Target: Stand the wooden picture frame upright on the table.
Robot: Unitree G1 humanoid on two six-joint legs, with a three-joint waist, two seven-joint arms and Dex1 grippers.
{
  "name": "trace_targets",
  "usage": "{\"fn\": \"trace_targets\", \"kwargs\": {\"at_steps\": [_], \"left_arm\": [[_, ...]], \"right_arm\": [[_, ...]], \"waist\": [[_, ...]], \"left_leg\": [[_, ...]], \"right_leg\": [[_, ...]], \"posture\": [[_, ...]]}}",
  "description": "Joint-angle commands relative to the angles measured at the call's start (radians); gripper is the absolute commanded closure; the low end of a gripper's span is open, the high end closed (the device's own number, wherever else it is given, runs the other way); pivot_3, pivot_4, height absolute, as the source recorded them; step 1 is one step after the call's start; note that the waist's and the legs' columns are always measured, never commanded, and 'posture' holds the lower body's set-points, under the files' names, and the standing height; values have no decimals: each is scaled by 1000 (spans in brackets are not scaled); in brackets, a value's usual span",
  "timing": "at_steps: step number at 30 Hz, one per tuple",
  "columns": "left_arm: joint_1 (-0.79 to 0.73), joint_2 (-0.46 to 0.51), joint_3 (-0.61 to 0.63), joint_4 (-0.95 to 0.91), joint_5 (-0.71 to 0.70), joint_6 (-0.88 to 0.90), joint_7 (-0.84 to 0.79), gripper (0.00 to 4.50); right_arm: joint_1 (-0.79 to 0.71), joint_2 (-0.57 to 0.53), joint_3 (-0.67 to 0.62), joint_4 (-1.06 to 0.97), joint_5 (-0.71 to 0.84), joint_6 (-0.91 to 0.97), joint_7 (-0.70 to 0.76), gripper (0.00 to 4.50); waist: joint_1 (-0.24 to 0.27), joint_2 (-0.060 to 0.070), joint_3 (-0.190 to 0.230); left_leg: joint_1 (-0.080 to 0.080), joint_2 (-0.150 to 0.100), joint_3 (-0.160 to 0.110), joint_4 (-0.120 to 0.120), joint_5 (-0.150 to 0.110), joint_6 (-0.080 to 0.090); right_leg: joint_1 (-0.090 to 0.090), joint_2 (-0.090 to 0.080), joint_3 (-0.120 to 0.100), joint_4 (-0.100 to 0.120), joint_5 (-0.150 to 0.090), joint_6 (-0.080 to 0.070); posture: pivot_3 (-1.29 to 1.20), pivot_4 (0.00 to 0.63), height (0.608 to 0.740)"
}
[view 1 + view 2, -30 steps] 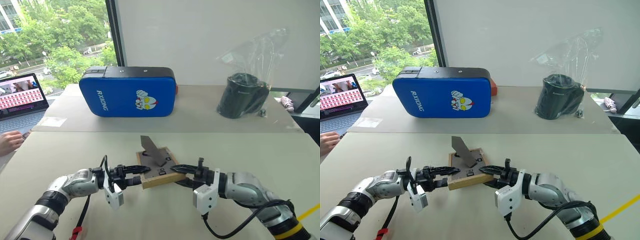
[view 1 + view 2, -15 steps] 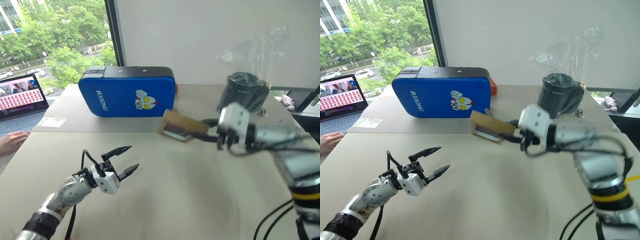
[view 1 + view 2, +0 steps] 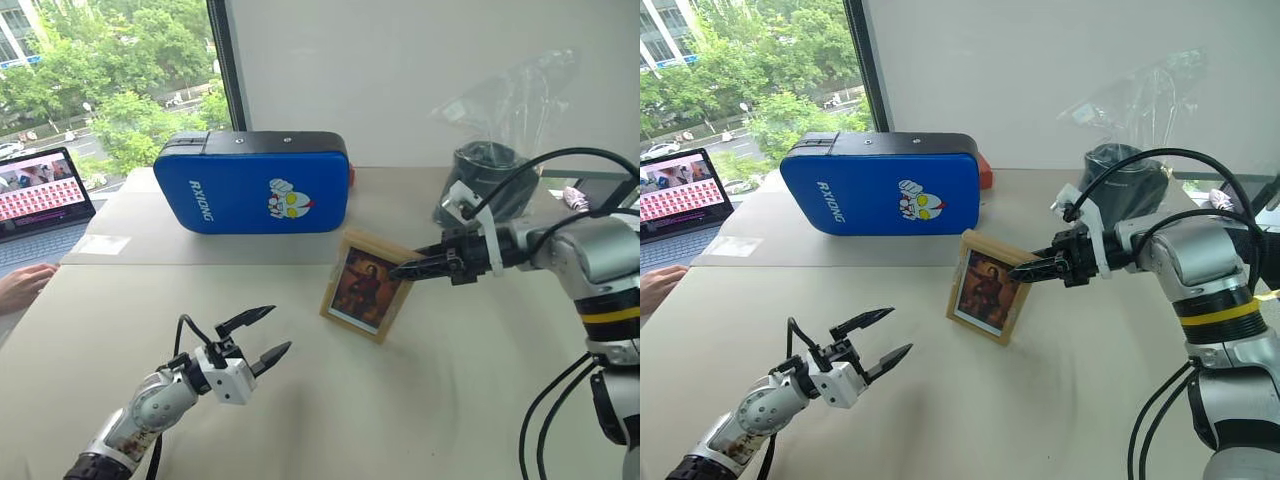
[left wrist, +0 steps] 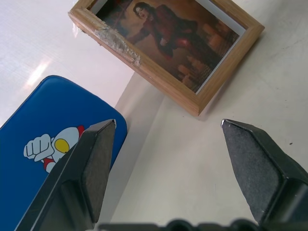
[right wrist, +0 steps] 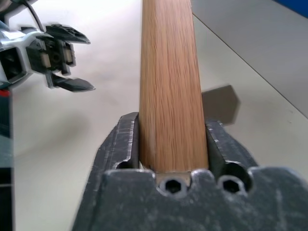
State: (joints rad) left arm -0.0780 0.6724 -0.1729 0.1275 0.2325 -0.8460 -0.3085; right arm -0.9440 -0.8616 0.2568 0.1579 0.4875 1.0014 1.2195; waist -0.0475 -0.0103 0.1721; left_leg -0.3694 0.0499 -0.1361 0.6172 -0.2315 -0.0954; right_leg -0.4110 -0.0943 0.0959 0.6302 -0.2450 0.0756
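Near the middle of the left eye view, the wooden picture frame (image 3: 366, 285) is held tilted above the table (image 3: 450, 400), its reddish-brown picture facing the camera and its top leaning slightly away. The right gripper (image 3: 400, 270) reaches in from the right edge of the picture and meets the frame's upper right side. The right wrist view adds what the head views cannot: both black fingers (image 5: 126, 144) press against the two faces of the light-wood edge, so the gripper is pinching the frame, and the grey stand flap (image 5: 221, 103) sticks out behind it, over the tabletop.

In the lower left of the left eye view, the left gripper (image 3: 262, 334) hovers over the table with its fingers spread wide, holding nothing, well apart from the frame. The left wrist view looks between those spread fingers and shows a chipped, scuffed patch on one wooden rail of the frame (image 4: 115, 41), a detail too small to read from the head.

A blue padded case (image 3: 255, 185) sits in the upper left centre, a bagged black object (image 3: 490, 190) in the upper right, and a laptop (image 3: 40, 190) at the left edge.
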Motion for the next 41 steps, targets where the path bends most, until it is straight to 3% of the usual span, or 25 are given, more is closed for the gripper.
{"fn": "trace_targets", "kwargs": {"at_steps": [1, 4, 13, 17, 20, 22, 25, 27, 30, 33, 41], "left_arm": [[9, 2, 30, -29, -13, -14, -7, 645], [12, -2, 32, -32, -12, -15, -10, 645], [32, -10, 55, -42, -12, -8, -12, 645], [72, -12, 87, -76, -68, 57, -24, 645], [152, -39, 114, -177, -241, 317, -65, 645], [203, -85, 134, -286, -375, 558, -49, 645], [218, -189, 193, -439, -559, 888, 72, 645], [180, -260, 227, -494, -593, 1044, 169, 645], [146, -311, 249, -538, -596, 1172, 231, 645], [133, -338, 256, -547, -596, 1227, 242, 645], [136, -353, 252, -559, -546, 1249, 226, 645]], "right_arm": [[-18, 15, -8, 35, -26, -22, 14, 1169], [-32, 28, -26, 58, -30, -12, 8, 37], [43, -43, -165, -69, 18, 81, -33, 14], [212, -129, -289, -243, 40, 120, -96, 14], [445, -127, -451, -485, 41, 163, -221, 14], [575, -51, -506, -629, -17, 173, -381, 14], [693, 173, -549, -776, -160, 154, -705, 14], [813, 394, -507, -874, -294, 15, -956, 14], [935, 600, -453, -905, -396, -195, -1127, 14], [1011, 704, -390, -842, -476, -364, -1227, 14], [1026, 699, -373, -753, -529, -496, -1229, 14]], "waist": [[1, 1, 0], [2, 1, 1], [4, 1, 1], [10, 1, 1], [13, 1, 1], [7, 1, 0], [-2, -2, 0], [2, -2, -1], [4, -2, -1], [-1, -4, -2], [-11, -4, -2]], "left_leg": [[0, 0, 0, 0, 0, 0], [-2, 0, 0, 0, 0, 0], [-3, 0, 0, 0, 0, 0], [-4, 0, 0, 0, 0, 0], [-5, 0, 0, 0, 0, 0], [-7, 0, 0, 0, 0, 0], [-6, 0, 0, 4, 0, 0], [-8, 0, 0, 11, 0, 0], [-7, 0, -1, 11, 2, -2], [-6, 0, -1, 11, 3, -5], [-5, 0, -1, 9, 3, -4]], "right_leg": [[0, 0, 0, 0, 0, 0], [-2, 0, 0, 1, 0, 0], [-3, 0, 0, 1, 0, 0], [-3, 0, 0, 0, 0, 0], [-5, 0, 0, 0, 0, 0], [-6, 0, 0, 2, 0, 0], [-7, 1, 1, 8, 0, 0], [-10, 1, 1, 13, -3, 5], [-9, 2, 1, 15, -5, 8], [-8, 2, 2, 14, -4, 8], [-7, 2, 2, 13, 0, 1]], "posture": [[0, 150, 740], [0, 150, 740], [0, 150, 740], [0, 150, 740], [0, 150, 740], [0, 150, 740], [0, 150, 740], [0, 150, 740], [0, 150, 740], [0, 150, 740], [0, 150, 740]]}}
